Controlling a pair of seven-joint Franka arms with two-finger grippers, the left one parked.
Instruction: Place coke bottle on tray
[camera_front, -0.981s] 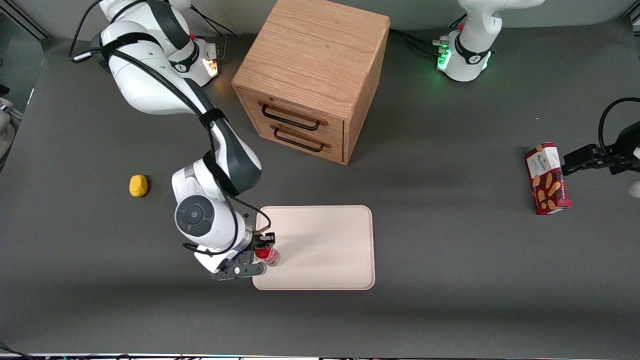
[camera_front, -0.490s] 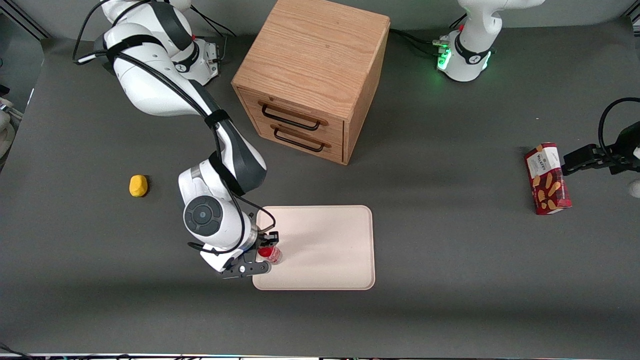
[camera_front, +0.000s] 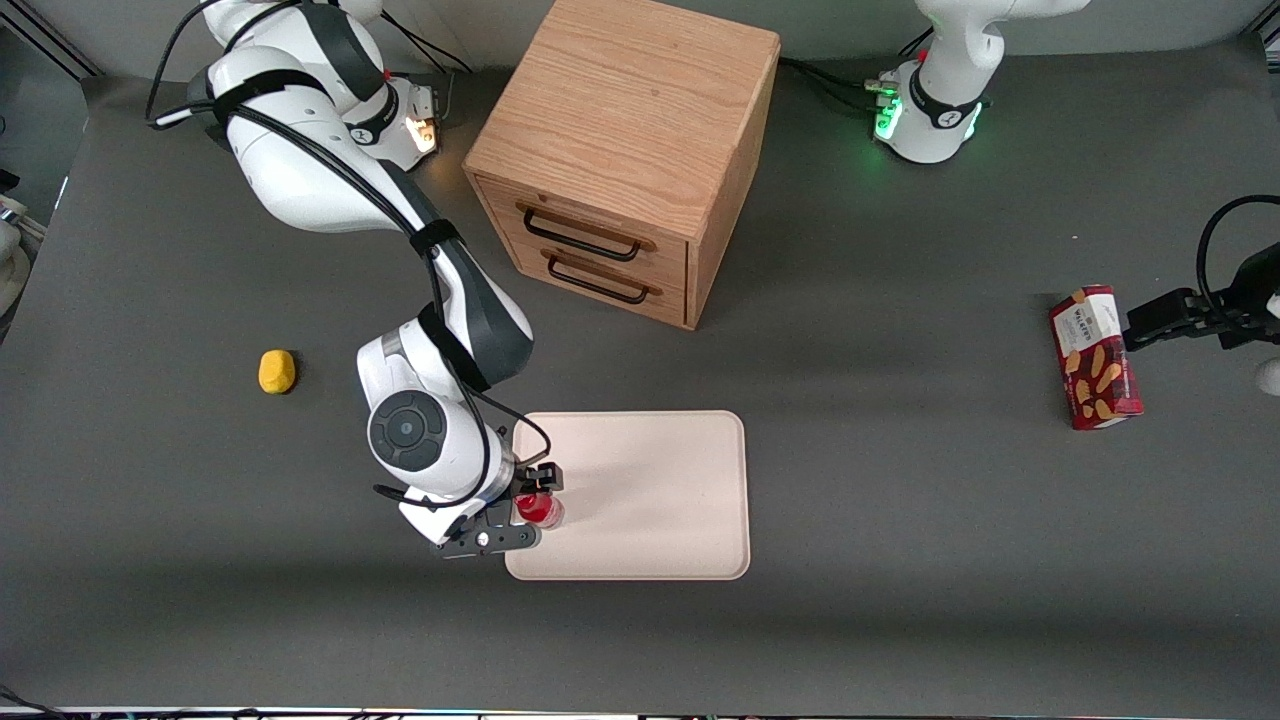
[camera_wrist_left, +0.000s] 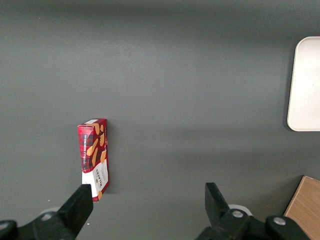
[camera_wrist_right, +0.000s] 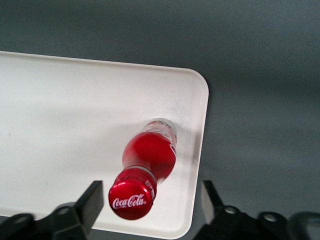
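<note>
Coke bottle (camera_wrist_right: 149, 162) stands upright on the tray (camera_front: 660, 470), in the corner of the tray nearest the working arm's end of the table and toward the front camera. Its red cap (camera_wrist_right: 131, 200) bears white script; the red body narrows to a clear base (camera_wrist_right: 162, 125) that rests on the tray surface, just inside the raised rim (camera_wrist_right: 199, 150).

The gripper (camera_front: 535, 500) sits at the bottle's level over that same tray corner. Its fingers (camera_wrist_right: 90, 200) are spread wide, one on each side of the cap, with visible space between each finger and the bottle; neither finger touches it in the right wrist view.

The tray is pale cream-pink, flat and rectangular with rounded corners. It lies on the dark grey table (camera_front: 900, 560). In the left wrist view only one rounded edge of the tray shows.

The wooden drawer cabinet (camera_front: 625, 150) stands farther from the front camera than the tray. It has two drawers, each with a dark handle (camera_front: 582, 235), and both drawers are shut.

A small yellow lemon-like object (camera_front: 277, 371) lies on the table toward the working arm's end, well apart from the tray.

A red biscuit box (camera_front: 1095, 357) lies toward the parked arm's end of the table, well apart from the tray and the cabinet.
</note>
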